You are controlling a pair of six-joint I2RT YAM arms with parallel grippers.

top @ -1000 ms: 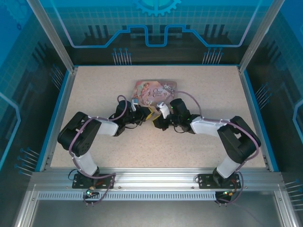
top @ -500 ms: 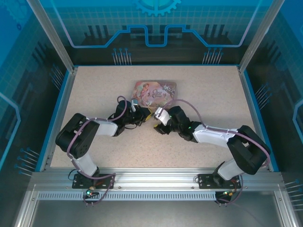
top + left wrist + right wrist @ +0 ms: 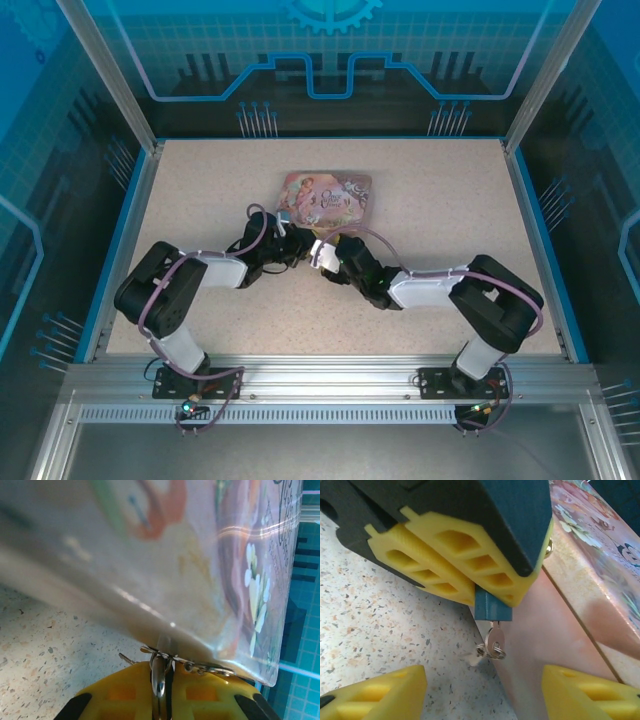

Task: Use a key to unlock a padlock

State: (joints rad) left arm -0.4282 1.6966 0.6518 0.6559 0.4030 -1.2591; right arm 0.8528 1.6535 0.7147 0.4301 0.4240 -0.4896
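Speckled table [image 3: 200, 180], pink tin [image 3: 330, 190] (script unreadable), left tool [image 3: 162, 692] clamping padlock [image 3: 492, 609], key [image 3: 495, 639] beneath, right tool [image 3: 482, 686] spread.

A: Padlock [image 3: 492, 611]: small dark bluish block, pinched between the jaws of the left gripper [image 3: 488, 596]. Only its lower end sticks out. Shackle?

B: Hidden by the jaws. Body sits just beside the pink tin [image 3: 580, 585], low over the table [image 3: 380, 620].

A: Key [image 3: 495, 638]?

B: Tiny, silvery. Its bow projects from the padlock's lower face, pointing down; blade out of sight. A small split ring [image 3: 492, 653] hangs through the bow. Contact with the table: cannot tell.
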